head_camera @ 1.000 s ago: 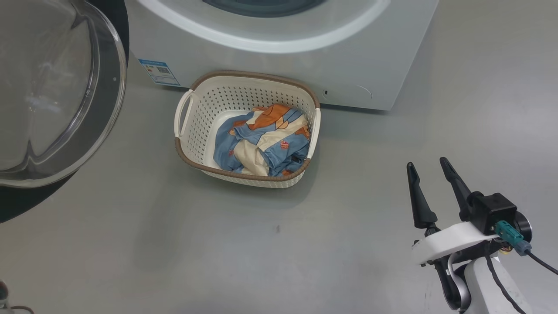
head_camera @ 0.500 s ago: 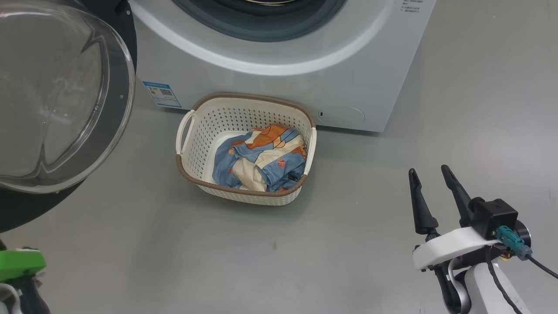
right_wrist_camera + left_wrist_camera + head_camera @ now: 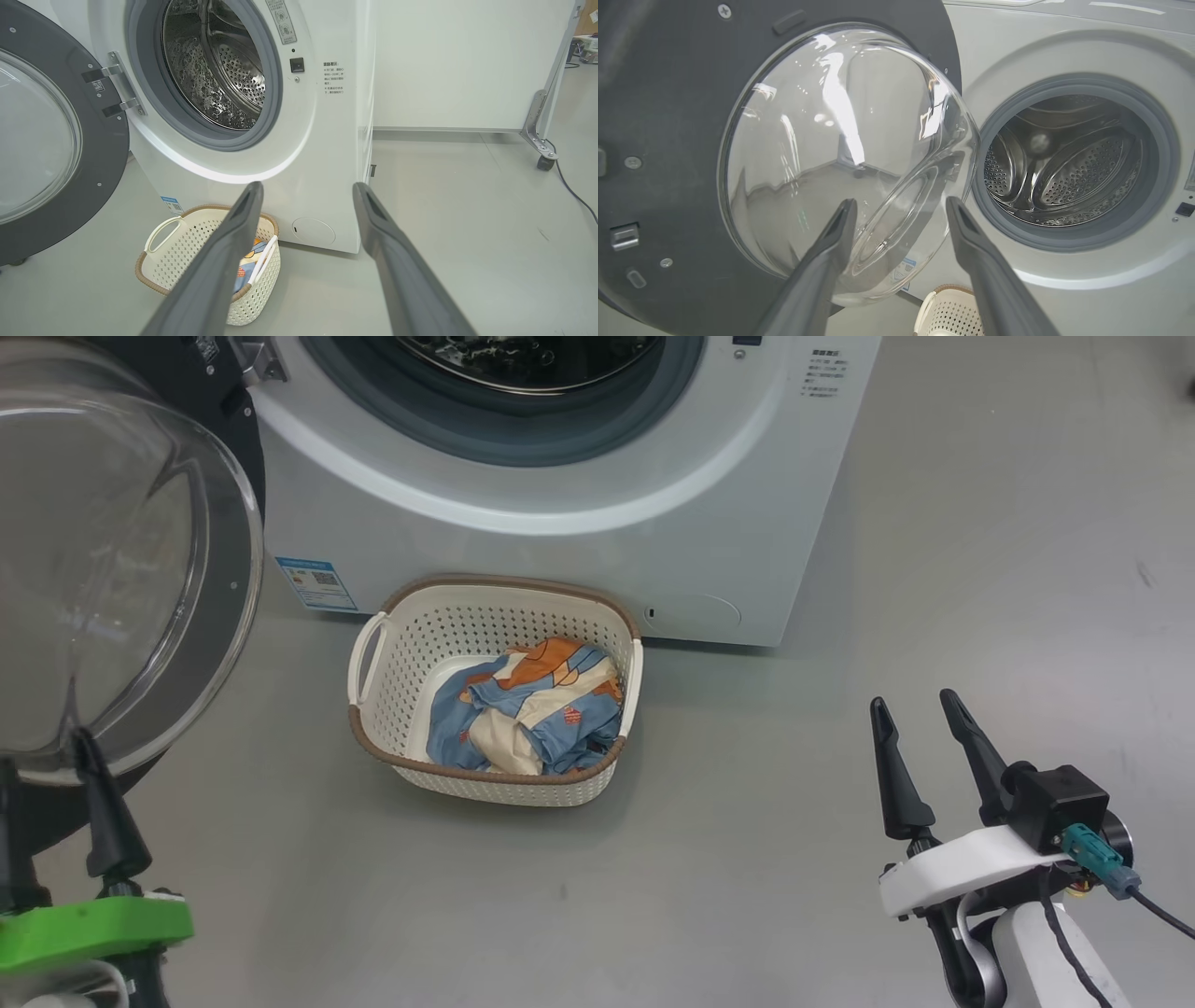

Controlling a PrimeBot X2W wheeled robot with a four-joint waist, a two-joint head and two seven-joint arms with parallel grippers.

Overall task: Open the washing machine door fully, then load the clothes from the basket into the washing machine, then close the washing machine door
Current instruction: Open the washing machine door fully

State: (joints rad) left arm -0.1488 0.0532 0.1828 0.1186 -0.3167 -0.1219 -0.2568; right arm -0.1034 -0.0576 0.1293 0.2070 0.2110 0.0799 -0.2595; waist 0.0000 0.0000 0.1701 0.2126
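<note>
Laundry unloaded: one washing machine (image 3: 560,560) stands far, its one washing machine door (image 3: 121,569) swung wide to the left. One basket (image 3: 495,786) sits just beside its front on the floor (image 3: 747,896), with the clothes (image 3: 527,714) bundled inside, their number hard to tell. Two grippers hang empty, jaws wide, the left gripper (image 3: 901,201) before the door's glass bowl and cut off at the head view's near-left edge, the right gripper (image 3: 913,698) near right, with open floor between it and the basket.
</note>
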